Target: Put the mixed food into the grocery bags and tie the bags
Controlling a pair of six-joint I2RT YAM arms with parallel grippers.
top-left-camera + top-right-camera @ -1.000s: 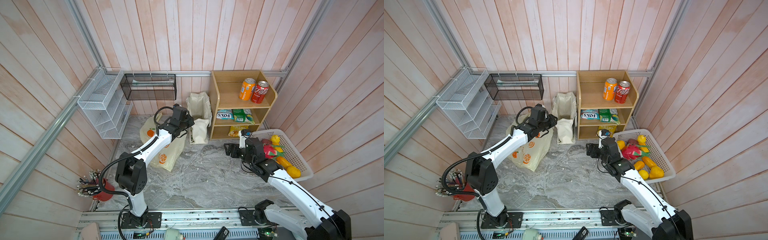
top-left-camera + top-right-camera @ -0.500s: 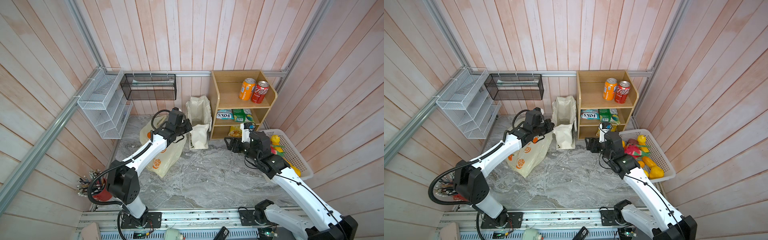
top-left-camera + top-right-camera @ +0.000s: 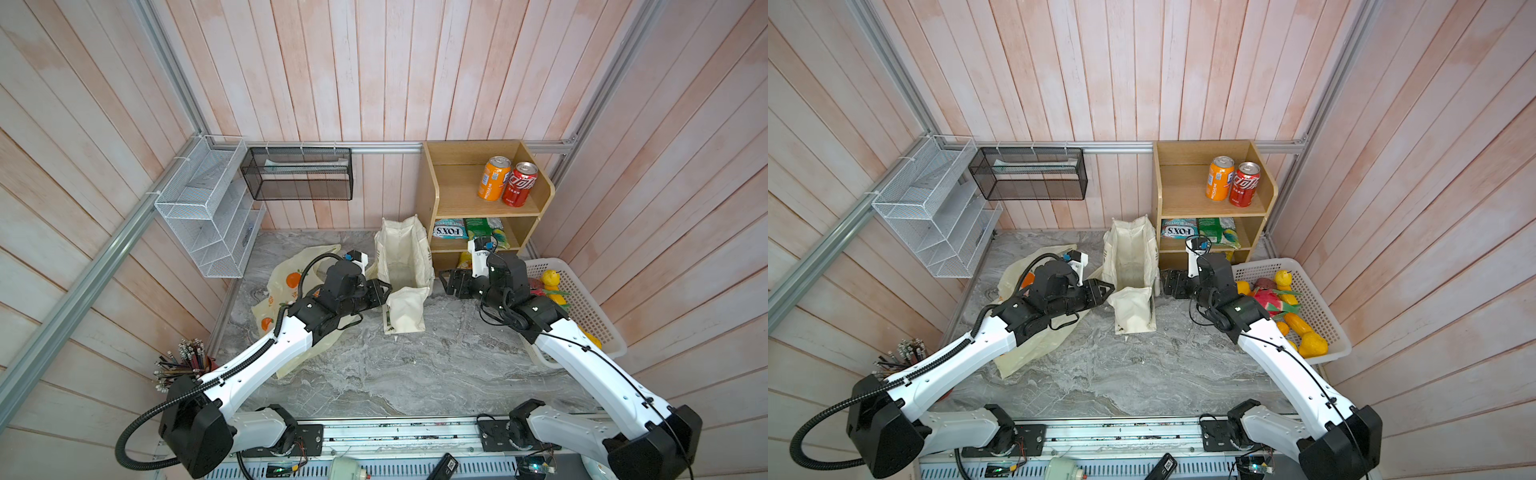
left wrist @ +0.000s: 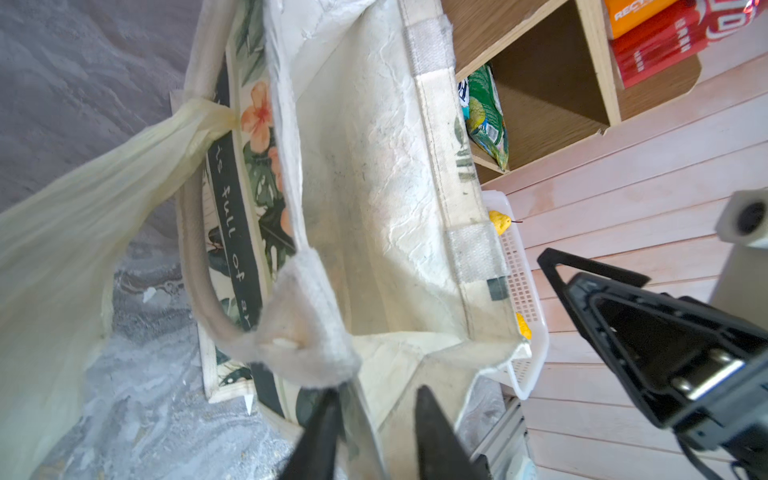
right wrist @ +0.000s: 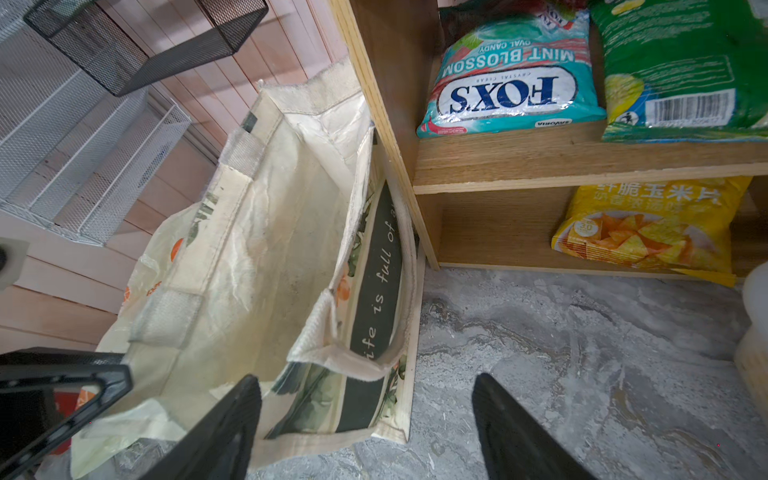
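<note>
Bright, even light falls from above in both top views, leaving only faint, soft shadows under the arms on the marble tabletop. The wall planks bow toward the frame edges (a wide-angle lens). Both wrist views are sharp at mid-range, where the candy packet reads crisply, but the left gripper and right gripper, nearest each lens, blur. The canvas tote lining glares pale.

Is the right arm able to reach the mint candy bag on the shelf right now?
Probably yes. The right gripper is open and empty near the wooden shelf, whose front is open, and the mint candy bag lies at the front edge. The canvas tote stands aside, not between them.
</note>
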